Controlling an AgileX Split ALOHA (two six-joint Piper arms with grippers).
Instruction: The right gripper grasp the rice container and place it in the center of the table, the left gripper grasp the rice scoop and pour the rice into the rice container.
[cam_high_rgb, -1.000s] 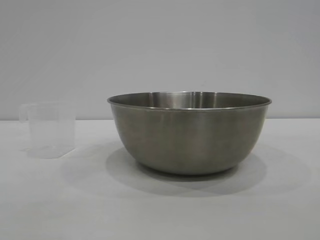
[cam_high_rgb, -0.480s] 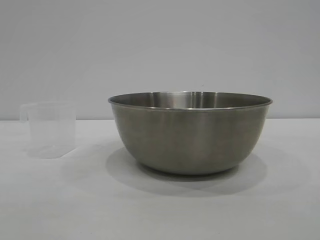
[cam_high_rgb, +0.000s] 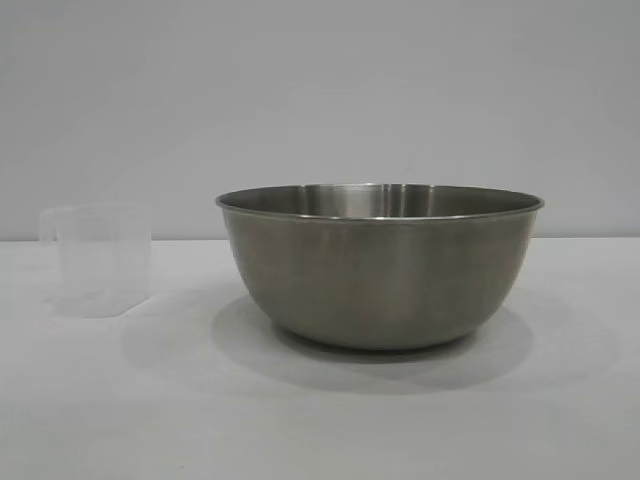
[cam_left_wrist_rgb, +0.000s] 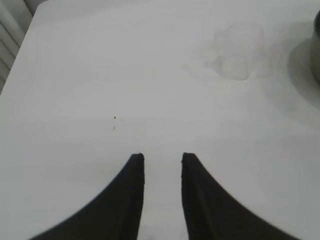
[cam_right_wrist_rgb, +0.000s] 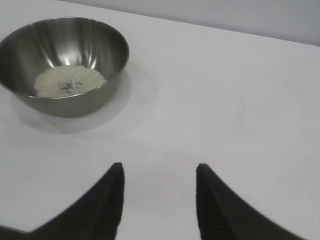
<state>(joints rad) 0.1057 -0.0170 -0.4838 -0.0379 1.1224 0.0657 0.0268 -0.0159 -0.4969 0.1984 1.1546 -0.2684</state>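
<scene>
Rice (cam_right_wrist_rgb: 69, 81) is seen as a shallow pale layer at the bottom of the rice container (cam_high_rgb: 380, 265), which is stood upright on the white desk (cam_high_rgb: 320, 420), approx. at centre of the exterior view. The rice scoop (cam_high_rgb: 98, 260) is set upright on the desk to the left of the container in that view, well apart from it, w/ its loop handle turned away from the container. No contents can be made out in the scoop.

The left end effector (cam_left_wrist_rgb: 162, 160) is held above bare desk, nothing gripped; its fingers (cam_left_wrist_rgb: 135, 190) are set narrowly apart, w/ a thin strip of desk visible between them. The scoop is seen farther off in the left wrist view, not touched, and only an edge of the container is caught at the frame's border.

The right end effector (cam_right_wrist_rgb: 159, 172) is likewise held over bare desk, nothing gripped; its fingers (cam_right_wrist_rgb: 112, 200) are spread moderately, a wider gap than on the left. The container w/ the rice is seen beyond it, clear of the fingers. Neither arm is visible in the exterior view.
</scene>
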